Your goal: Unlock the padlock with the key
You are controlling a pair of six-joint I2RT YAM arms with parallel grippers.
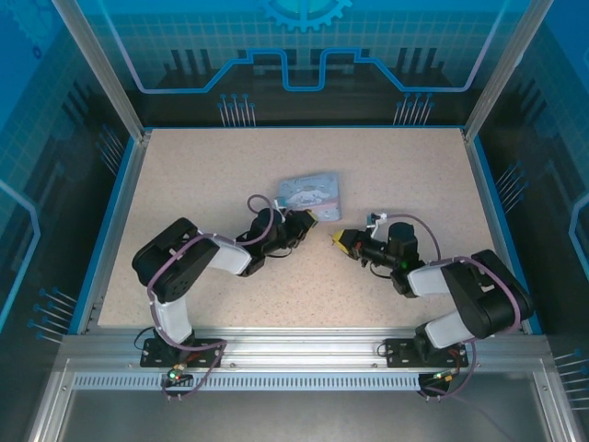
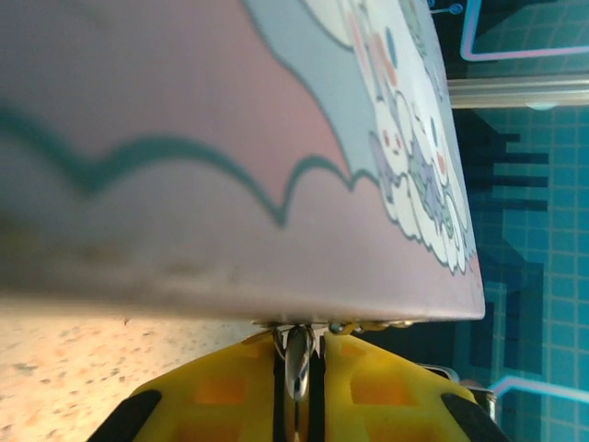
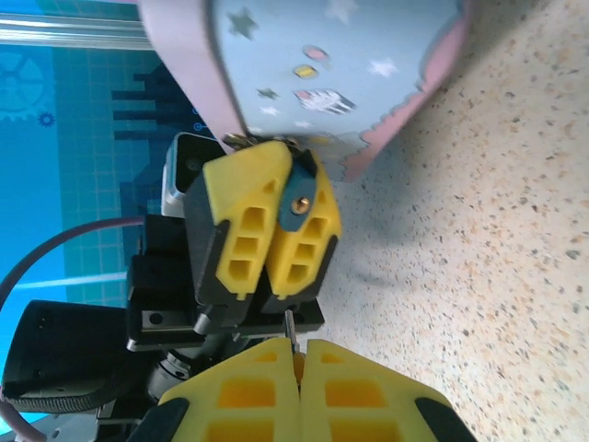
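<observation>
Left jaws on padlock (image 3: 299,196), against tin (image 2: 230,138) edge

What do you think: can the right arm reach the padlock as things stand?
Probably yes: the padlock, pinched in the left gripper, faces the right gripper with nothing between them.

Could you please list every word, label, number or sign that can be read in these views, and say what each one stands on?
There is no readable text.
tin box: cartoon figures, stars and a small striped patch; no letters can be made out.
padlock: no legible marking.
back wall panels: gear and circuit-line graphics, no words.
</observation>
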